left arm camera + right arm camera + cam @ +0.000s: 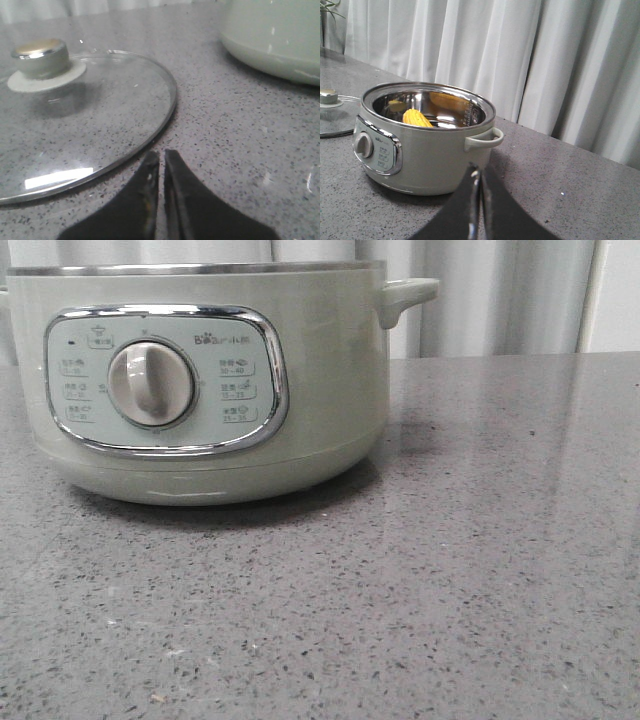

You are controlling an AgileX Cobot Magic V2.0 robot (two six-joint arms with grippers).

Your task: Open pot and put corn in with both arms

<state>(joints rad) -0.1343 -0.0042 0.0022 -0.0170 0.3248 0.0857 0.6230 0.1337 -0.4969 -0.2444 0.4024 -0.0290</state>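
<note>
The pot (427, 145) stands open at centre left of the right wrist view, the corn (417, 118) inside it, its glass lid (80, 120) on the desk (480, 590). Both the left pincer (161, 157) and right pincer (477, 177) are closed and empty, so the task looks finished.

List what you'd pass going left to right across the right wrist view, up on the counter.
Glass lid with its knob → control dial → corn inside the pot → pot's side handle.
</note>
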